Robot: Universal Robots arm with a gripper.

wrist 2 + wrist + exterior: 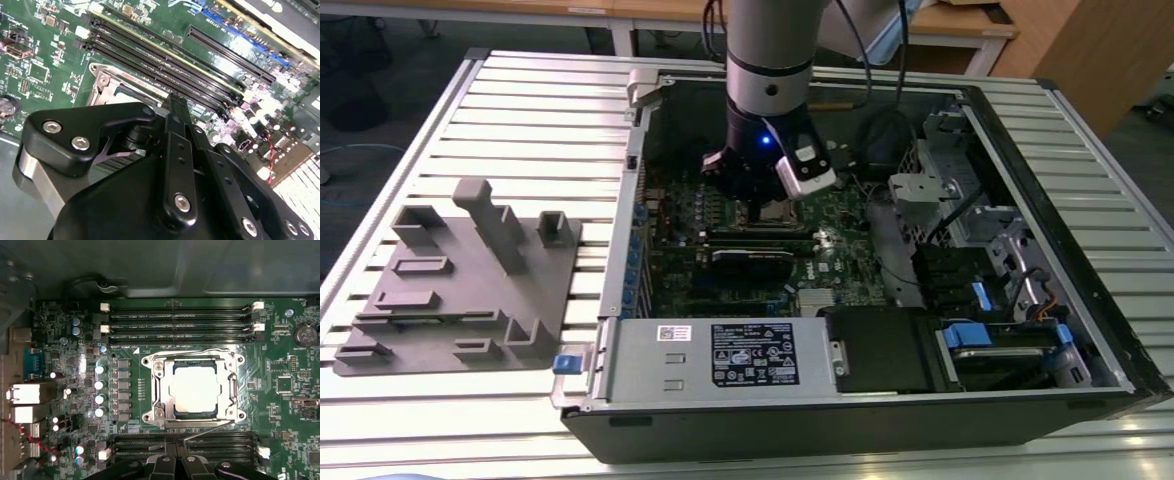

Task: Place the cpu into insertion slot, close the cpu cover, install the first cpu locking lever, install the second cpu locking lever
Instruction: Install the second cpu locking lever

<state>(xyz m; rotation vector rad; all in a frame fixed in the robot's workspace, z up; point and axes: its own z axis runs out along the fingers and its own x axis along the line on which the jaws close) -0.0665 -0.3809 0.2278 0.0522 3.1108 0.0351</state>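
CPU (195,390) sat in the insertion slot (218,412) with the cpu cover (162,390) closed over it; our gripper (171,456) hovered beside it, fingers pressed together.

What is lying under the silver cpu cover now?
In the first wrist view, the cpu shows through the central opening of the cpu cover. The insertion slot beneath the chip is hidden by it.
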